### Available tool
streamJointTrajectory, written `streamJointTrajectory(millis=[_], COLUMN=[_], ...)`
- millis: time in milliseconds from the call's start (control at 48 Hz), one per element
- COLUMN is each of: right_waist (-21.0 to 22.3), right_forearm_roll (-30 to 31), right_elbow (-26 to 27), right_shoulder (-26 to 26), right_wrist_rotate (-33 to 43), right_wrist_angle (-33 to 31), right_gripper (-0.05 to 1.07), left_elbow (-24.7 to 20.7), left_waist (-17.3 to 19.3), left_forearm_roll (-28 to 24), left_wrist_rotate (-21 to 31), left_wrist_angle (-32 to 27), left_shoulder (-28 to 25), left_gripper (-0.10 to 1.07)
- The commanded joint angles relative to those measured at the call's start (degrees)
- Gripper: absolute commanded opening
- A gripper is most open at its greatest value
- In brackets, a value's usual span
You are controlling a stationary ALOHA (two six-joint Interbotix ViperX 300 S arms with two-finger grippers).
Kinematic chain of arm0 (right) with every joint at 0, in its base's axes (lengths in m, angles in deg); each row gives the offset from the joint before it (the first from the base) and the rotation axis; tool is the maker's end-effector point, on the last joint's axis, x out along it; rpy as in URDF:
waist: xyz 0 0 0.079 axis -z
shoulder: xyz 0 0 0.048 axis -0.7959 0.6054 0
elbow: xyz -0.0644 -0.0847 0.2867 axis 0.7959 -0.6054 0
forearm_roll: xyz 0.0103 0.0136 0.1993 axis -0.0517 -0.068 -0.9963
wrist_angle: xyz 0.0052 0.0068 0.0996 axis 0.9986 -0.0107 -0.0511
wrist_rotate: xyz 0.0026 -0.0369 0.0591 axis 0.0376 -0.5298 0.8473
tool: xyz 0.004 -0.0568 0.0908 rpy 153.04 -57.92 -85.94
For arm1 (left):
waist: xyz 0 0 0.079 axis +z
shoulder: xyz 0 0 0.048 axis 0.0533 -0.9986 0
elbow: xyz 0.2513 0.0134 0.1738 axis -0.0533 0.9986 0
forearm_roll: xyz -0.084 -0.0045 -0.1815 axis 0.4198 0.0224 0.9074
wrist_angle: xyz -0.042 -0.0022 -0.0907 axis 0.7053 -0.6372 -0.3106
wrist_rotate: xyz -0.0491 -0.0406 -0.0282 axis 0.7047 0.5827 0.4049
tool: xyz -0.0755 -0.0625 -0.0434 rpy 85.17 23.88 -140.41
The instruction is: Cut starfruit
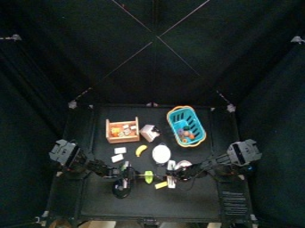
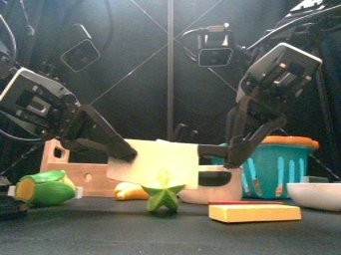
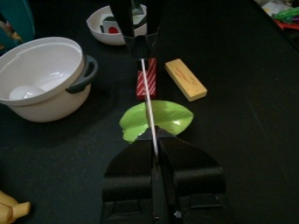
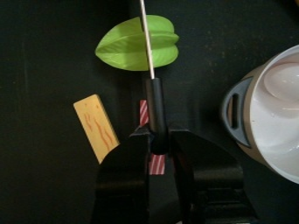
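A green starfruit (image 2: 163, 193) stands on the black table near its front edge; it also shows in the left wrist view (image 3: 153, 120) and the right wrist view (image 4: 136, 42). My right gripper (image 4: 153, 133) is shut on a knife with a black handle (image 4: 152, 94). The knife's thin blade (image 4: 146, 35) lies across the middle of the fruit (image 3: 147, 92). My left gripper (image 3: 153, 145) is mostly closed, with its tips on the knife's blade. In the front view both arms slant down toward the fruit from either side.
A wooden block (image 2: 253, 212) and a white bowl (image 2: 317, 193) lie at the right front, and a teal basket (image 2: 273, 164) stands behind them. A wooden crate (image 2: 74, 164) and a green fruit (image 2: 47, 187) are at the left. In the front view the knife's pale yellow blade shows behind the starfruit.
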Motion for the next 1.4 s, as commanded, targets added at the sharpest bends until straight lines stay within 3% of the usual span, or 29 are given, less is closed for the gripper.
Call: streamJointTrajectory(millis=[0, 896, 1375], right_waist=[1.14, 1.49, 1.49], right_forearm_roll=[0.62, 0.88, 1.23], right_elbow=[1.76, 3.60, 4.13], right_shoulder=[-0.44, 4.31, 4.22], right_wrist_rotate=[0.09, 0.09, 0.09], right_wrist_angle=[0.35, 1.14, 1.23], right_gripper=[0.38, 0.38, 0.38], left_elbow=[-0.70, -1.14, -2.02], left_waist=[0.26, 1.14, 1.32], left_forearm_roll=[0.09, 2.46, 2.64], left_wrist_rotate=[-0.09, 0.00, -0.09], left_wrist_angle=[0.09, -1.67, -2.29], left_shoulder=[-0.09, -3.34, -2.90], left_gripper=[0.38, 0.38, 0.38])
